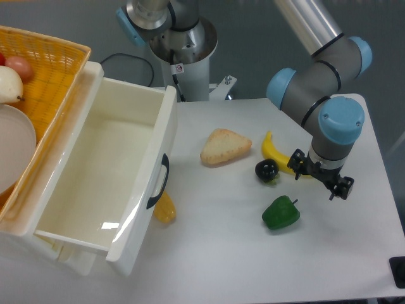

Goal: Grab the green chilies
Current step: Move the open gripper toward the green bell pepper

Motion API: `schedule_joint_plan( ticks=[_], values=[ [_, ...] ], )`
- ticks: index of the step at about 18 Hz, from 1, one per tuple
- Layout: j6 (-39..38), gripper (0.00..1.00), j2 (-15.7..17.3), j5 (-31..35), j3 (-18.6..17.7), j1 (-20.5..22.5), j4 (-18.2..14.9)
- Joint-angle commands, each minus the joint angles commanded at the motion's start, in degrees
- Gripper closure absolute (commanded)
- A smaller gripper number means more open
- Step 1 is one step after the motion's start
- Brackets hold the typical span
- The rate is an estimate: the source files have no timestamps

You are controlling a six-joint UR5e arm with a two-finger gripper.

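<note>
The green chilies (280,213) are a glossy green, pepper-shaped toy with a short dark stem, lying on the white table right of centre toward the front. My gripper (320,175) points down above the table, behind and to the right of the pepper, over the right end of the yellow banana (273,152). Its black fingers (342,187) stick out to both sides, spread apart, with nothing between them. It is not touching the pepper.
A small blackish round fruit (266,170) lies just behind the pepper. A tan bread wedge (224,147) lies to the left. A big white bin (107,183) fills the left, with a small yellow item (164,209) at its handle. A yellow basket (50,63) stands to the left of it.
</note>
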Motion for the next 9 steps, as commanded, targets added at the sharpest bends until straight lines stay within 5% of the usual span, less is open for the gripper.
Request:
schedule_joint_plan(
  ticks=[9],
  values=[
    [-0.7,0.00,-1.0,-4.9,-2.3,0.2,1.4]
  ],
)
